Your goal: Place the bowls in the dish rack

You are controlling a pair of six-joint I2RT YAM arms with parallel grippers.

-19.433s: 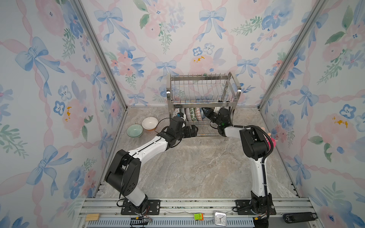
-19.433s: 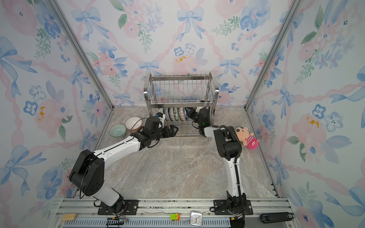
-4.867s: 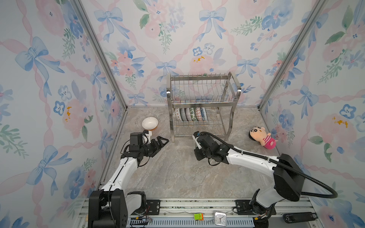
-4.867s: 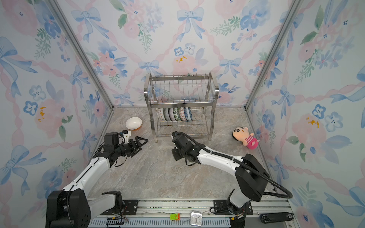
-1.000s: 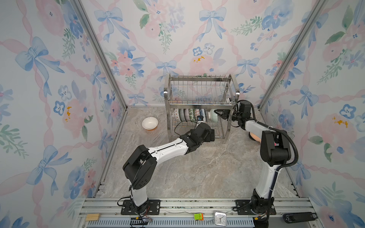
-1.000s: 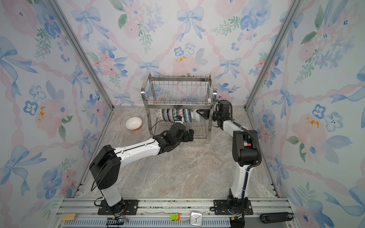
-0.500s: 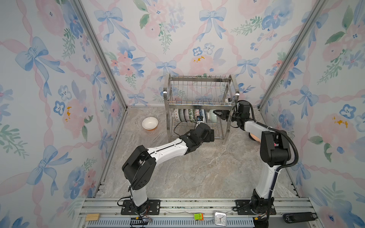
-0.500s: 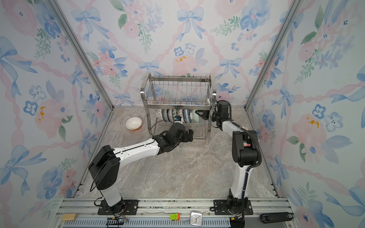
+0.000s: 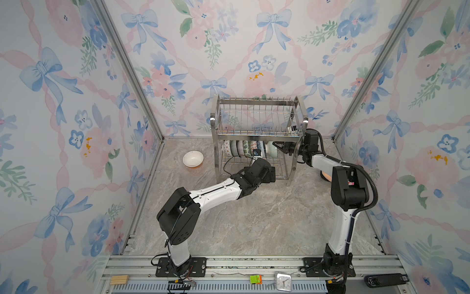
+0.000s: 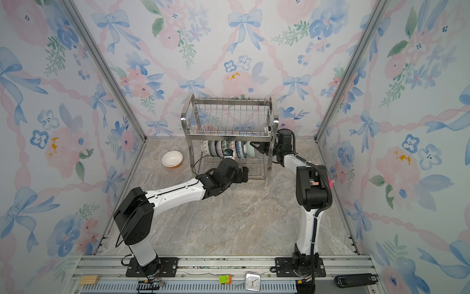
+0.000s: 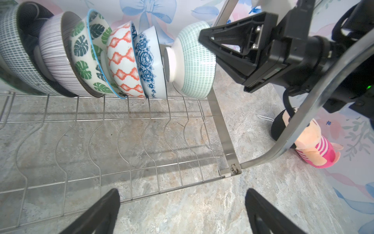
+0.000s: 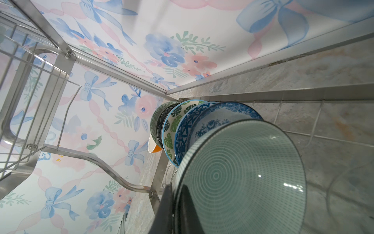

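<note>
We are clamping the right gripper (image 11: 204, 39) on the pale green bowl (image 11: 194, 60), standing it edgewise on the lower tier of the dish rack (image 11: 217, 121) so its prongs support it; the left gripper (image 11: 182, 200) is hovering spread, empty.

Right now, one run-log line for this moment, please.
phase: placing | right jaws: shut on pale green bowl rim, dish rack lower tier | left jaws: open, empty | still out: orange-and-white bowl on table
</note>
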